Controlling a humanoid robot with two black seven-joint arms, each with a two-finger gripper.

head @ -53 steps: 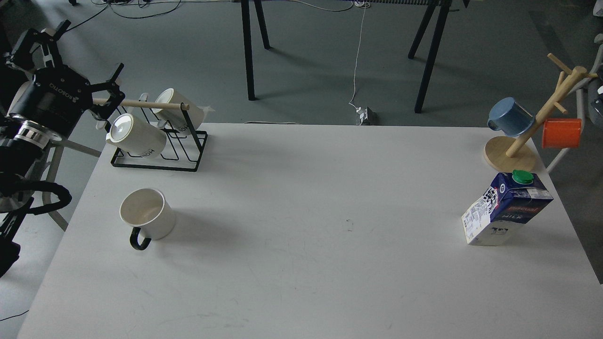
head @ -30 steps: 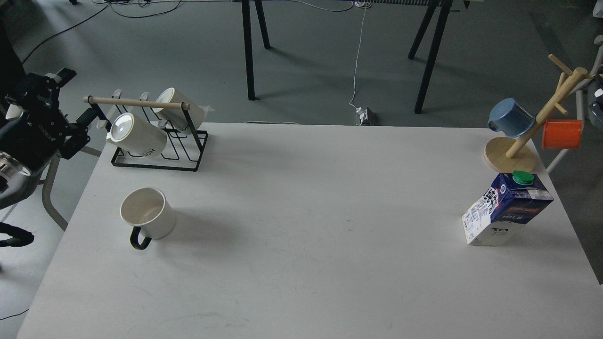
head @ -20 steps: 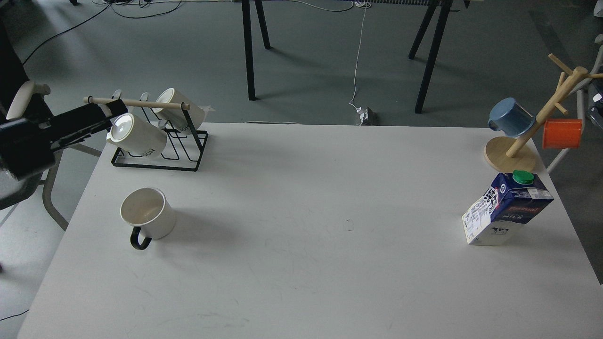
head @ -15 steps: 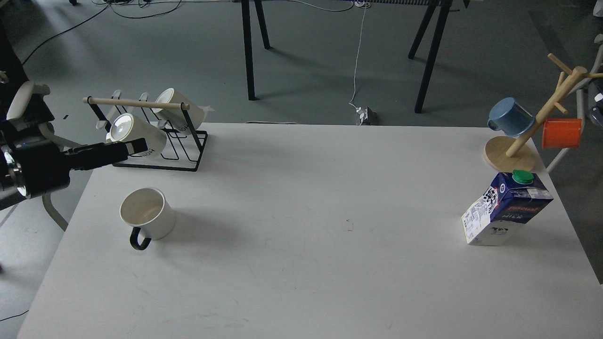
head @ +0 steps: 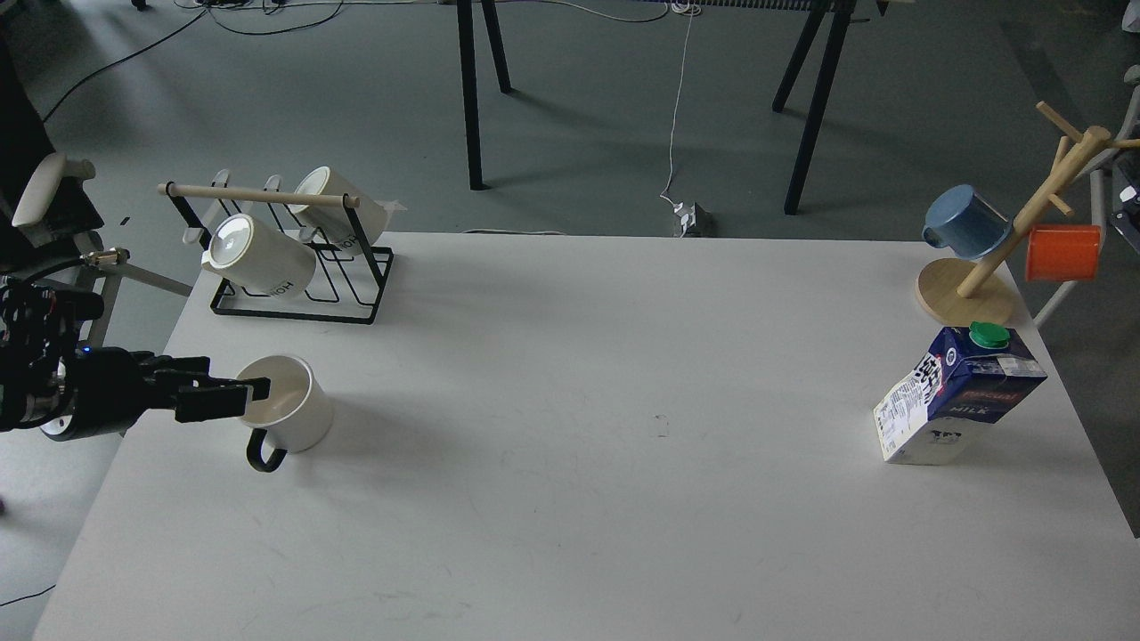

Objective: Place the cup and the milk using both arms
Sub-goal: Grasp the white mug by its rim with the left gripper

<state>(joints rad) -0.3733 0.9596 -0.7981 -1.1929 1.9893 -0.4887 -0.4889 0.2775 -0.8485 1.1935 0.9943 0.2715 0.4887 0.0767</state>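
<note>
One arm in view, our left | left end effector [head: 254, 396] level at the cup [head: 280, 411] rim's left side, reaching rightward; finger spread: cannot tell | cup upright on surface [head: 570, 499] left, handle toward us | milk [head: 957, 396] far right, upright, nearer our unseen right arm | we judge cup grasp next
</note>
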